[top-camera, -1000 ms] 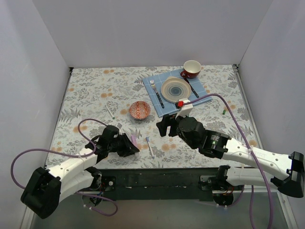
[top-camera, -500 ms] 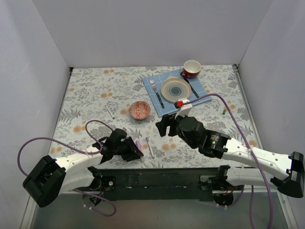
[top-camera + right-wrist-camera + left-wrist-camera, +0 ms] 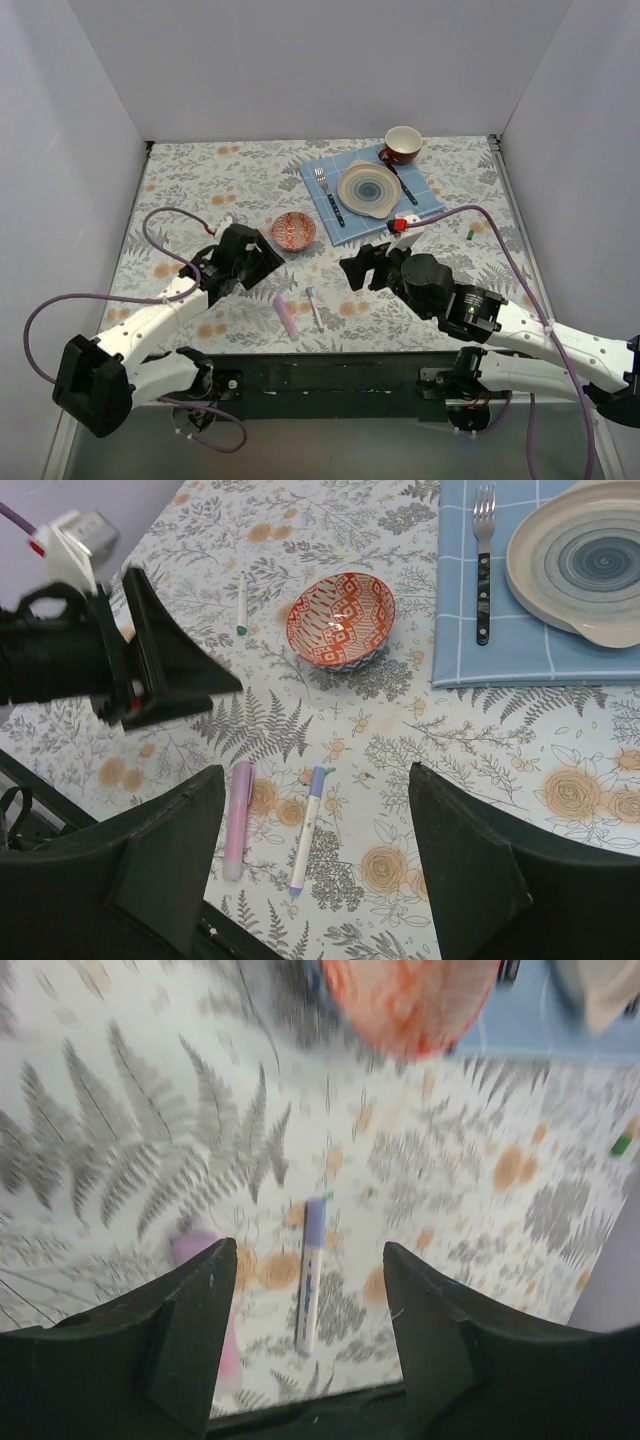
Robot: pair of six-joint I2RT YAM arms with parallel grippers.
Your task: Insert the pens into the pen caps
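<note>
A pink pen [image 3: 285,314] lies flat near the table's front edge, its far end lilac [image 3: 238,818]. A white blue-tipped pen [image 3: 314,307] lies just right of it, also in the right wrist view [image 3: 308,830] and between the left fingers' line of sight [image 3: 310,1275]. A thin white stick with a green tip [image 3: 232,235] lies at far left. A tiny green cap [image 3: 469,232] lies at right. My left gripper [image 3: 260,262] is open and empty, above the table behind the pens. My right gripper [image 3: 352,272] is open and empty, right of them.
A small red patterned bowl [image 3: 293,231] stands just behind the pens. A blue placemat [image 3: 318,176] at the back holds a fork [image 3: 329,195], a plate [image 3: 369,188] and dark-handled cutlery. A red and white mug [image 3: 402,143] stands behind it.
My left gripper was shut on the pink pen near the front edge; it has opened, left the pen on the table and drawn back. My right gripper shifted slightly right.
</note>
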